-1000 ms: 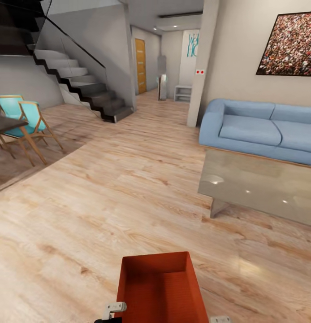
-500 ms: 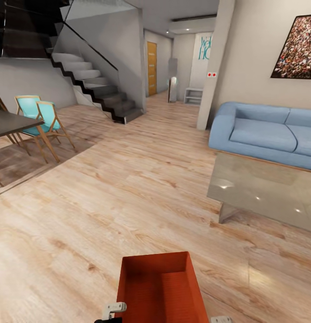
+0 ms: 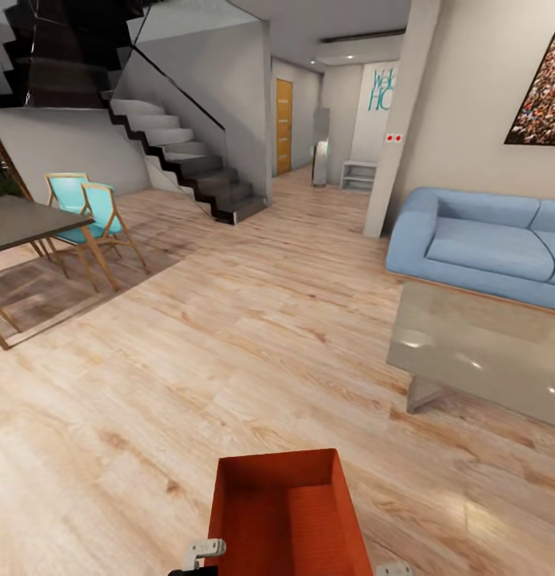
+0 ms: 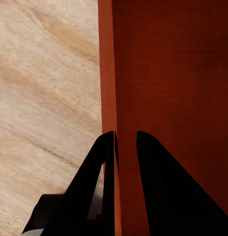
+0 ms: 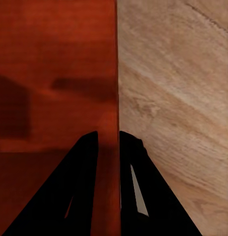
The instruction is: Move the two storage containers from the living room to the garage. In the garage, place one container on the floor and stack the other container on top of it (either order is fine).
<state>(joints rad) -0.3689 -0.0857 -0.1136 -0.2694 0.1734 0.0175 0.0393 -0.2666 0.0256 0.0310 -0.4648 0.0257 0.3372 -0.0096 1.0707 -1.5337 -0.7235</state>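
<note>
Storage container [image 3: 287, 516], near end cut off, clamped by left pincer [image 4: 124, 140] and right pincer [image 5: 109, 135] on opposite walls.

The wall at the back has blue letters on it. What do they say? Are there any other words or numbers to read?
"Wel" over "HO": teal letters on the white wall panel down the hallway; the rest is cut off by the pillar, so the full words cannot be read.
Small white plate with two red dots on the pillar: no letters readable.
Framed picture above the blue sofa: speckled pattern, no text.
Orange-red storage container: no label visible.
</note>
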